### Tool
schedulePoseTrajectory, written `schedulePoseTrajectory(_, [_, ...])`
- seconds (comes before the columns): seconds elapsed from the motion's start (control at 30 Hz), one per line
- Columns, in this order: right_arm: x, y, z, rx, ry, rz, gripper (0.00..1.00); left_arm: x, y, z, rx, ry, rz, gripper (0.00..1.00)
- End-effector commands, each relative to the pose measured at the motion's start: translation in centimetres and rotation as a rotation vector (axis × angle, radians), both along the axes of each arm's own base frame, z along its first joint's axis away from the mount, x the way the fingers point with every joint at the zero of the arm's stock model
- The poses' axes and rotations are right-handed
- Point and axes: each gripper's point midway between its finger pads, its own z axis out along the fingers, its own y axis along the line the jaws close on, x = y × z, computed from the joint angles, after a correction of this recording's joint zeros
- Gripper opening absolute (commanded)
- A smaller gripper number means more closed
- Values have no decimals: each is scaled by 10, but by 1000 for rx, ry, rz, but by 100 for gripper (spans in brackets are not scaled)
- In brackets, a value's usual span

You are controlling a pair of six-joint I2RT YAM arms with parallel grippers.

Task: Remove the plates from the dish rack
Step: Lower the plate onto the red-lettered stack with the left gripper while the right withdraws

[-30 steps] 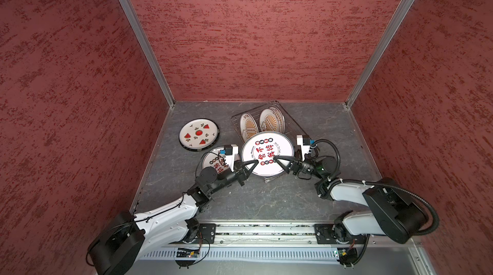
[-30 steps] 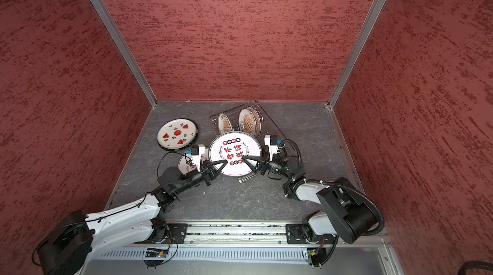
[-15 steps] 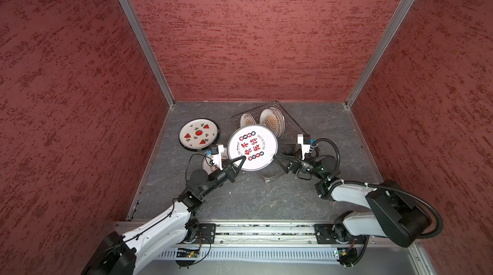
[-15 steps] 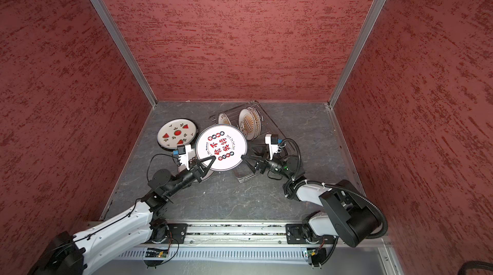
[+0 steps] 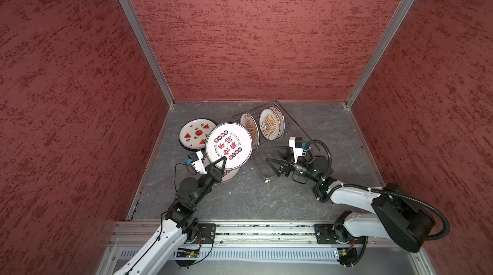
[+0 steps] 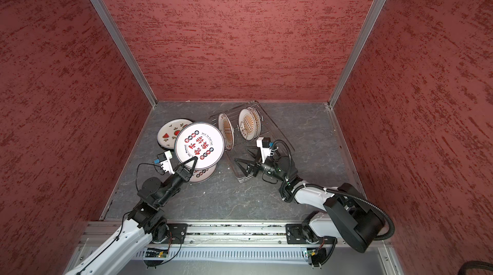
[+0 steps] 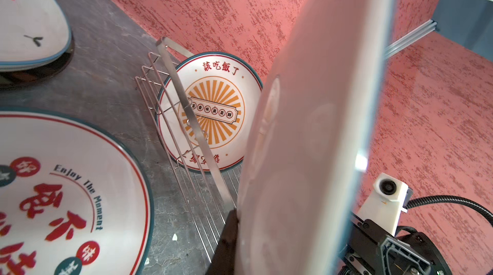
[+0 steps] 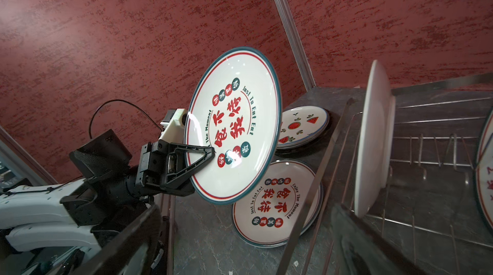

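Left gripper (image 5: 223,159): clamped on character plate (image 5: 229,143), tilted, centre-left, directly over matching flat plate (image 5: 233,174); right gripper (image 5: 271,154): jaws wide, empty.

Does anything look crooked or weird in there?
Yes. The dish rack sits slanted, not square with the walls. The left end effector holds a character plate tilted in the air by its rim, above a matching plate lying flat.

left jaws clamped, right jaws spread wide
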Motion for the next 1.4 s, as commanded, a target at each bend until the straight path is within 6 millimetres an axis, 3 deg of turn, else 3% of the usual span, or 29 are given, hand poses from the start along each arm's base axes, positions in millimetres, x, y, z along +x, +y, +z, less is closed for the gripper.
schedulePoseTrajectory(0.0, [6, 13, 2, -98, -96, -70, 99, 1, 19, -3, -39, 48, 97, 0])
schedulePoseTrajectory(0.13, [0, 31, 0, -151, -138, -57, 99, -2, 31, -14, -55, 112, 157, 0])
schedulePoseTrajectory(0.37, [15, 48, -11, -229, -157, -131, 98, -3, 41, -45, -96, 355, 234, 0])
schedulePoseTrajectory(0.5, [18, 59, -14, -263, -173, -134, 98, -2, 39, -56, -95, 483, 250, 0])
schedulePoseTrajectory(0.57, [21, 65, -25, -300, -167, -139, 97, 2, 34, -61, -107, 511, 234, 0])
schedulePoseTrajectory(1.0, [26, 72, -34, -351, -204, -182, 98, 13, 28, -92, -145, 706, 233, 1])
schedulePoseTrajectory(1.37, [26, 75, -38, -362, -199, -181, 98, 10, 39, -111, -194, 788, 285, 3])
